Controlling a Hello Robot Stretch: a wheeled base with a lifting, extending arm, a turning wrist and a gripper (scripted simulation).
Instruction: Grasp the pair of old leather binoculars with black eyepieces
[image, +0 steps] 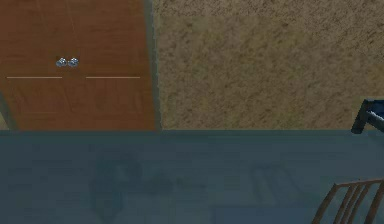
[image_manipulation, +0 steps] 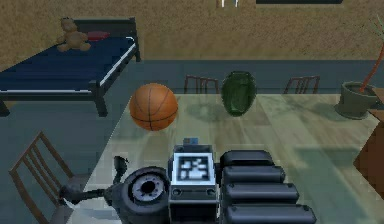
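Nearest in the forward view, a blue-grey surface (image: 150, 175) is spread across the bottom, with a chair back (image: 350, 200) at its lower right. Beyond it, a brown wooden panel (image: 80, 100) is seen at the upper left, beside a tan textured wall (image: 260, 60). On the panel a small pale-grey twin blob (image: 67, 62) is seen. Two rounded lobes side by side are made out, but no leather or black eyepieces, so whether it is the binoculars cannot be told.

Low in the arm side view, the arm (image_manipulation: 262, 190) is stretched over a pale table (image_manipulation: 300, 130). Its white marker square (image_manipulation: 195, 168) is turned upward, and the gripper (image_manipulation: 88, 196) is pointed toward the view's left, with a chair (image_manipulation: 40, 165) behind it. Its grip cannot be judged, nor whether anything is held. Farther along the table an orange ball (image_manipulation: 153, 106), a dark green ribbed vase (image_manipulation: 238, 93) and a potted plant (image_manipulation: 358, 98) are stood. Farthest off, a teddy bear (image_manipulation: 69, 34) is seated on a dark bed (image_manipulation: 70, 70).
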